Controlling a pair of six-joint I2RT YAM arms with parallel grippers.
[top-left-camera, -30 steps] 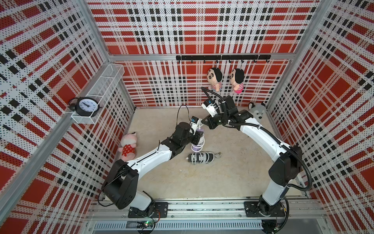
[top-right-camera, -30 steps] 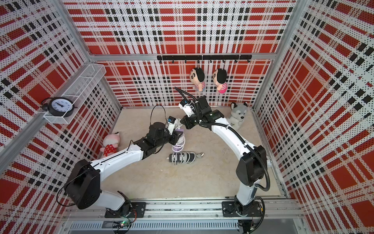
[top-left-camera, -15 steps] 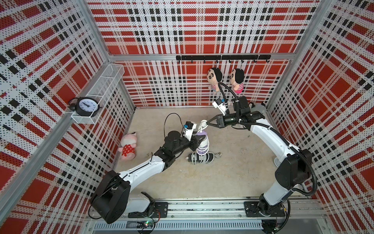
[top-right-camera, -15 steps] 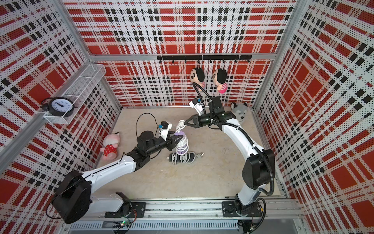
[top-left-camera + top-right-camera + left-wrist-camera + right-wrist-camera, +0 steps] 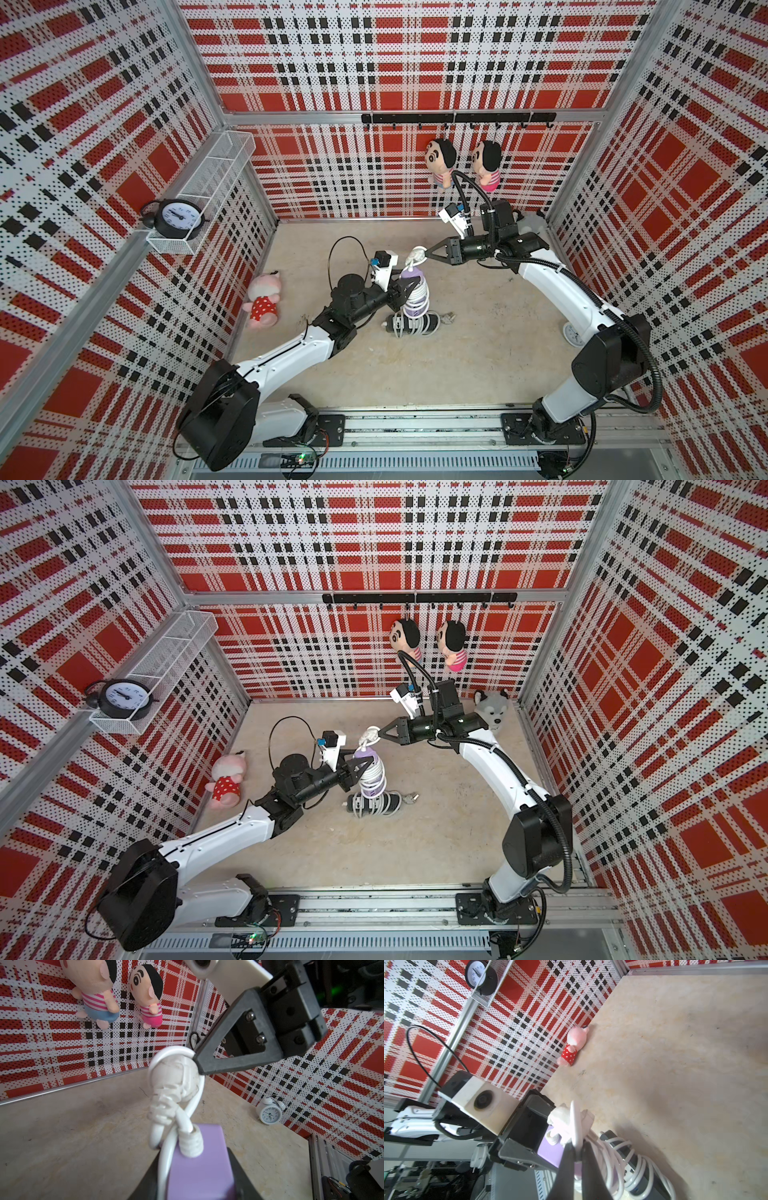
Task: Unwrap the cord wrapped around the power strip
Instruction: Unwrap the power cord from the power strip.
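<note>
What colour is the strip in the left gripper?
The strip is purple, wound with white cord; the left wrist view shows it best.

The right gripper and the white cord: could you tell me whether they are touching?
Touching. The right wrist view shows the right gripper shut on a loop of the white cord.

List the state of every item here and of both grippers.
white cord: wound round purple power strip, top loop pinched
purple power strip: held roughly upright
left gripper: jaws shut on purple power strip
right gripper: jaws shut on white cord
black power strip: lying flat, own cord wrapped
pink plush: lying on floor
</note>
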